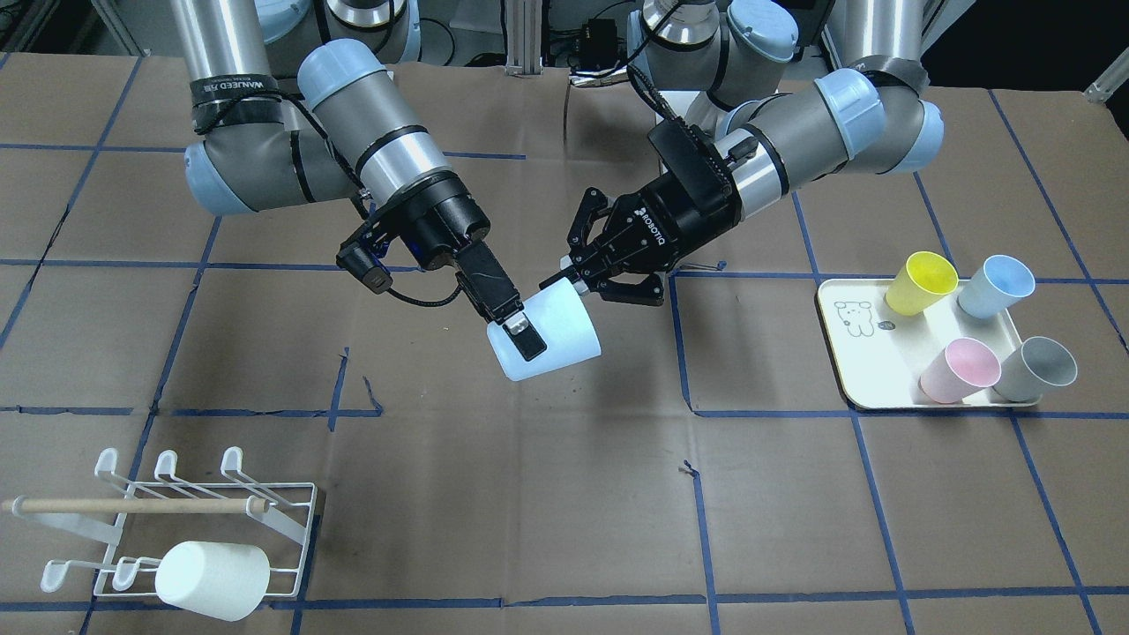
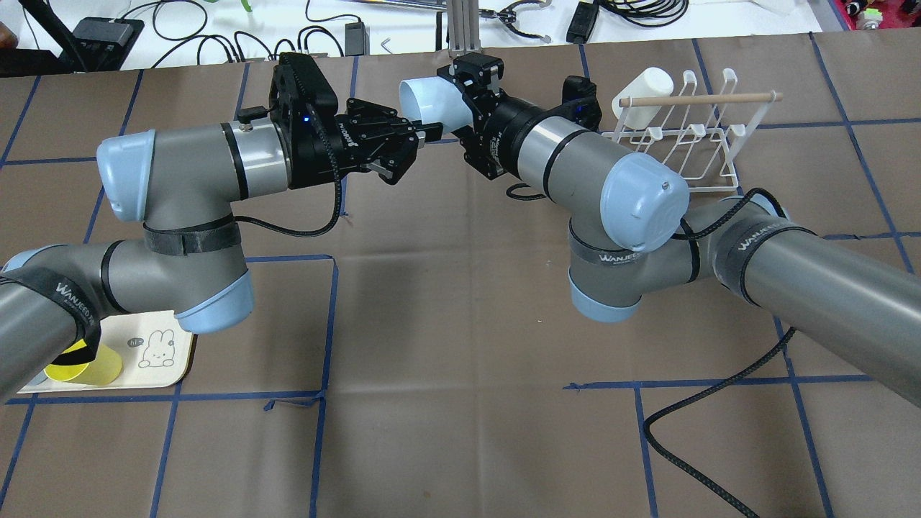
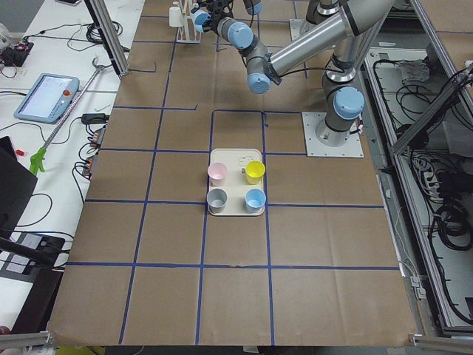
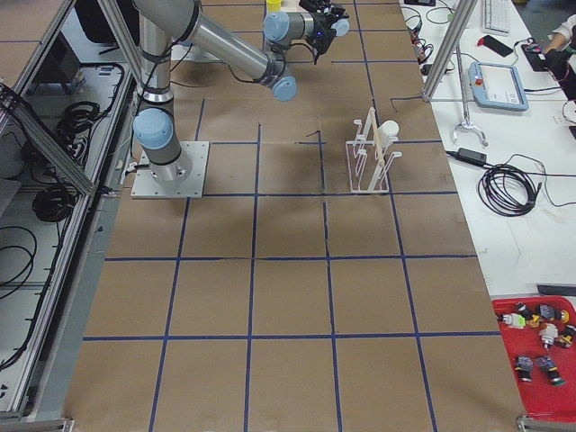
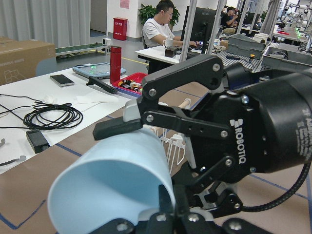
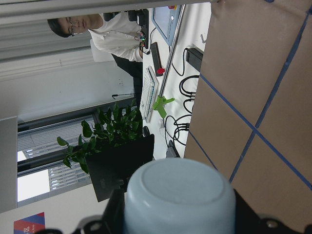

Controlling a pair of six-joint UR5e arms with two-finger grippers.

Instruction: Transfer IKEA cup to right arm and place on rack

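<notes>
A pale blue cup (image 1: 564, 331) hangs in mid-air over the table's middle, between both grippers. My right gripper (image 1: 527, 335), on the arm with the thin looped cable, is closing across the cup's body near its base; the right wrist view shows the base (image 6: 180, 195) between its fingers. My left gripper (image 1: 564, 273) pinches the cup's rim from the other side, and the rim (image 5: 112, 190) fills the left wrist view. The white wire rack (image 1: 203, 520) with its wooden dowel stands near the table's long edge, to the right gripper's side.
A white cup (image 1: 212, 578) lies on the rack's front prongs. A cream tray (image 1: 851, 353) on the left arm's side holds a yellow (image 1: 922, 282), a blue (image 1: 997, 287), a pink (image 1: 960, 370) and a grey cup (image 1: 1036, 369). Blue tape lines cross the brown table cover.
</notes>
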